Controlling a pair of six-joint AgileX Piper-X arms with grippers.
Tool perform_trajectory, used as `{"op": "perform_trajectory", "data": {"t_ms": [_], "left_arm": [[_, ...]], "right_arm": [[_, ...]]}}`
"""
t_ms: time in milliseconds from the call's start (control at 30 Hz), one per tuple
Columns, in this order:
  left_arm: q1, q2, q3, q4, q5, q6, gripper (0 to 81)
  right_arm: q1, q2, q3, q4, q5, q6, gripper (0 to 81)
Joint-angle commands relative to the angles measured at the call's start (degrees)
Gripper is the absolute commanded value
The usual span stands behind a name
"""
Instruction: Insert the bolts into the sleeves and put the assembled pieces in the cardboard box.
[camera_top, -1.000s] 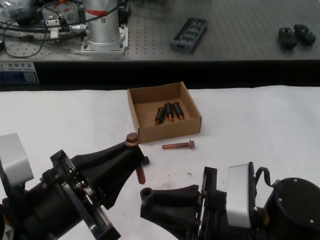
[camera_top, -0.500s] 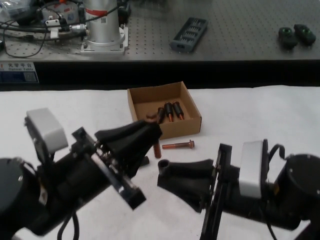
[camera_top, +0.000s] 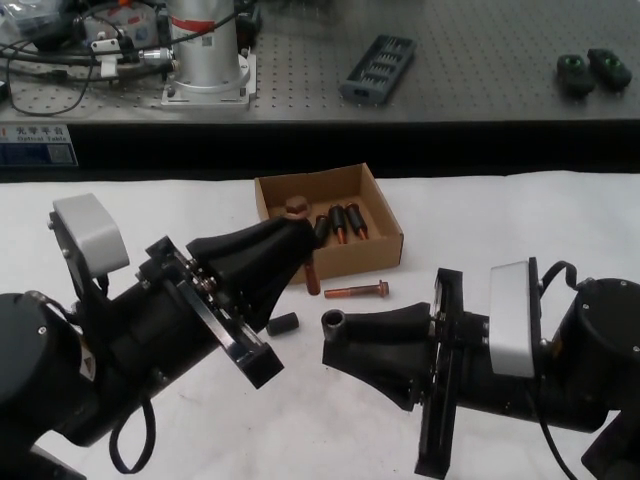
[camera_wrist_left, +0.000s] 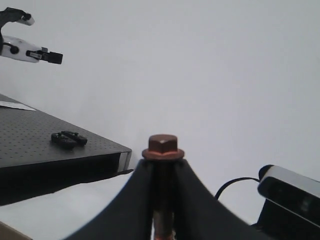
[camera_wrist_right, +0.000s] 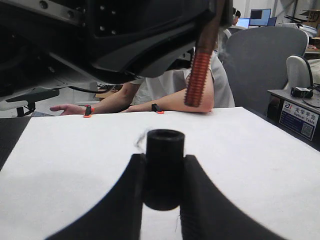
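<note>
My left gripper (camera_top: 300, 232) is shut on a copper bolt (camera_wrist_left: 162, 165), gripped just under its hex head (camera_top: 295, 207), with the threaded shank (camera_wrist_right: 198, 75) hanging down. My right gripper (camera_top: 335, 325) is shut on a black sleeve (camera_wrist_right: 164, 165) held upright with its bore facing up. The bolt's tip hangs above the sleeve and slightly to one side, apart from it. The cardboard box (camera_top: 290, 262) at mid-table holds three assembled pieces (camera_top: 340, 224). A loose bolt (camera_top: 357, 291) lies in front of the box, and a loose black sleeve (camera_top: 284, 324) lies on the white cloth by the left arm.
A perforated dark bench (camera_top: 470, 60) runs across the back with a metal post base (camera_top: 205, 50), a ribbed black block (camera_top: 378, 66) and two dark parts (camera_top: 593, 70). The white cloth (camera_top: 520, 230) is open right of the box.
The left gripper carried the bolt up and right toward the box front. The right gripper brought its sleeve forward under it. The loose black sleeve on the cloth came more fully into sight.
</note>
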Motion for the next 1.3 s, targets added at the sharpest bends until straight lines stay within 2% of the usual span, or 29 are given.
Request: {"op": "perform_trajectory", "data": {"t_ms": [0,333,667,1267], "left_arm": [[0.1,0.3,-0.5,-1.2,0.5,-1.9,0.6],[0.0,0.4,-0.5,-1.7,2.8,-5.9,0.6],[-1.5,0.4,-0.2,-1.7,3.1,-6.0,0.6],[-1.5,5.5,0.0,-6.8,2.7,-6.1,0.6]], "right_arm": [[-0.4,0.1,-0.5,0.0,-1.1,-0.9,5.7],[-0.4,0.1,-0.6,0.5,-0.6,-1.4,5.7],[-0.4,0.1,-0.5,0.4,1.6,-1.1,5.7],[-1.0,0.1,-0.5,0.4,1.7,1.2,5.7]]}}
